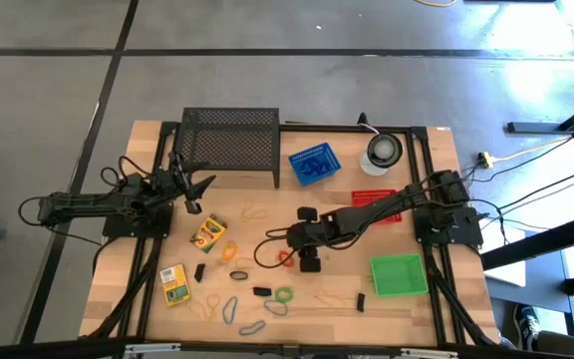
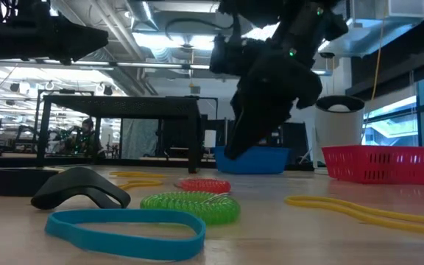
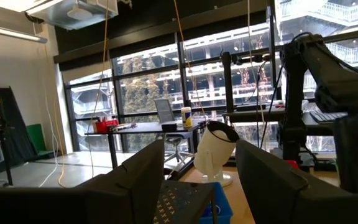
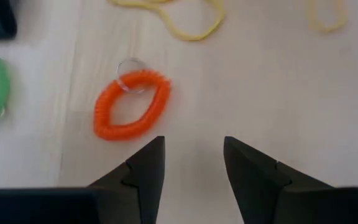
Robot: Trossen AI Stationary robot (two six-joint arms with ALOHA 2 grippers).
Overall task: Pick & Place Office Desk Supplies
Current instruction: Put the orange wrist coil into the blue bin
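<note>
A: Nearest the low camera lay a blue rubber band (image 2: 124, 231) on the wooden worktop (image 1: 407, 309), a green coil (image 2: 191, 206) just behind it.

B: And the right jaws (image 4: 193, 163)?

A: Apart and empty, poised above the orange coil (image 4: 131, 104), probably lining up a pick. The left jaws (image 3: 201, 174) hung partly open near the mesh rack (image 1: 230, 142), waiting.

B: The room?

A: Glass-walled office, desks beyond.
</note>
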